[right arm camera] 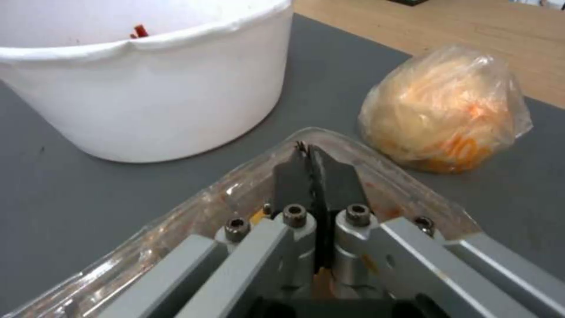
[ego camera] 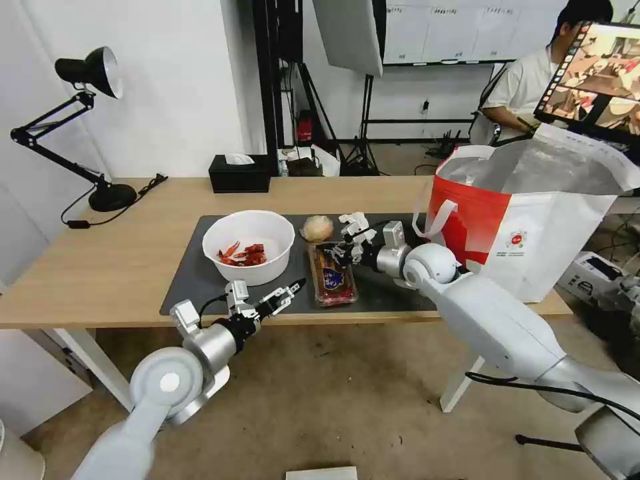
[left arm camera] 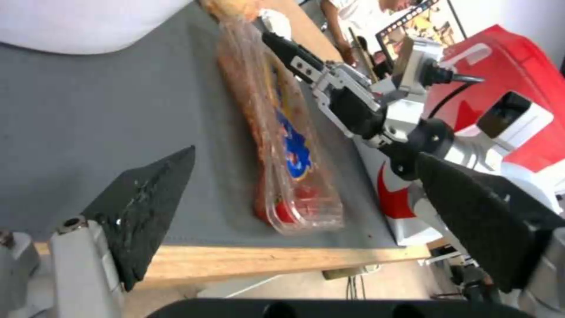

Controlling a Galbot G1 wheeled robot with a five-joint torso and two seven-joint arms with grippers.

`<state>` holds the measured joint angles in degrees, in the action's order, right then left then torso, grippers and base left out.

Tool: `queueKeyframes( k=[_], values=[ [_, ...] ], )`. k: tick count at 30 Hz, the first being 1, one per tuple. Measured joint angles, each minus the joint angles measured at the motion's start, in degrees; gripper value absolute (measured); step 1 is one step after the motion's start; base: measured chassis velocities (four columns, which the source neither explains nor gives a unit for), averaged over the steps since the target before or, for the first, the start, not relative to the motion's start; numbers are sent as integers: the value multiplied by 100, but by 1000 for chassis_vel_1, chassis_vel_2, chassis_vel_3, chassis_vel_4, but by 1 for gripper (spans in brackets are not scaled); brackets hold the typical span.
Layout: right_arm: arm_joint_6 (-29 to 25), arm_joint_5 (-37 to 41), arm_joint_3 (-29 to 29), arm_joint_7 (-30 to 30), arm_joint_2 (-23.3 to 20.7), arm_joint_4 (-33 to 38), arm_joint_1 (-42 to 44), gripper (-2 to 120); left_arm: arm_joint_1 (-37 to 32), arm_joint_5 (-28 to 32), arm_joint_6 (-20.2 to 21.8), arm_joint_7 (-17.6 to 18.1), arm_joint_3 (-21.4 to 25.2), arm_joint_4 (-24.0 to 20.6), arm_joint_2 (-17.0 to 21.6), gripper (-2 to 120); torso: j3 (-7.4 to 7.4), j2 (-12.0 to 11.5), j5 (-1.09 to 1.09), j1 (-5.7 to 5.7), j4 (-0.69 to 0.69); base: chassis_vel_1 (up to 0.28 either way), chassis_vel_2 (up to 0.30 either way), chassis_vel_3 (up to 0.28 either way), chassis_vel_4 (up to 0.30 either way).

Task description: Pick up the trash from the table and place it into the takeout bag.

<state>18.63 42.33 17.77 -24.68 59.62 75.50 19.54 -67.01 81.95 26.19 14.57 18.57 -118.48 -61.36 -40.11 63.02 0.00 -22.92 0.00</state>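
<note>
A clear food tray (ego camera: 332, 279) with red scraps and a blue label lies on the dark mat (ego camera: 190, 277) of the table (ego camera: 120, 260). My right gripper (ego camera: 337, 253) is shut on the tray's far rim (right arm camera: 306, 134), fingertips pressed together. To the tray's left stands the white bowl (ego camera: 248, 247) with red scraps, and behind the tray sit the tan wrapped ball (ego camera: 317, 228) and a crumpled white tissue (ego camera: 353, 222). My left gripper (ego camera: 288, 294) hangs open at the table's front edge, near the tray's close end (left arm camera: 294, 212). The red-and-white takeout bag (ego camera: 533, 227) stands open at the right.
At the back of the table are a black tissue box (ego camera: 239, 173) and, at the far left, a black desk lamp (ego camera: 100, 193) with its cord. Bare wood lies left of the mat. The bag fills the table's right end.
</note>
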Motion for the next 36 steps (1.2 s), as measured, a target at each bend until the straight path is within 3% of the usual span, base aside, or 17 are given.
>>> queueKeyframes(
  k=[7,15,36],
  values=[
    [0,-5,5,-7,-21,-29,-1,0,297,151,212,329,-168,50,49,100,0,0,1,0,0,0,0,0,0],
    [-5,-12,-34,2,-24,24,97,0,633,150,248,483,-617,299,-52,100,0,0,1,0,0,0,0,0,0],
    [-7,-13,-157,32,-97,158,171,0,1211,148,475,951,-1091,732,-358,100,0,0,0,0,0,0,0,0,0]
  ],
)
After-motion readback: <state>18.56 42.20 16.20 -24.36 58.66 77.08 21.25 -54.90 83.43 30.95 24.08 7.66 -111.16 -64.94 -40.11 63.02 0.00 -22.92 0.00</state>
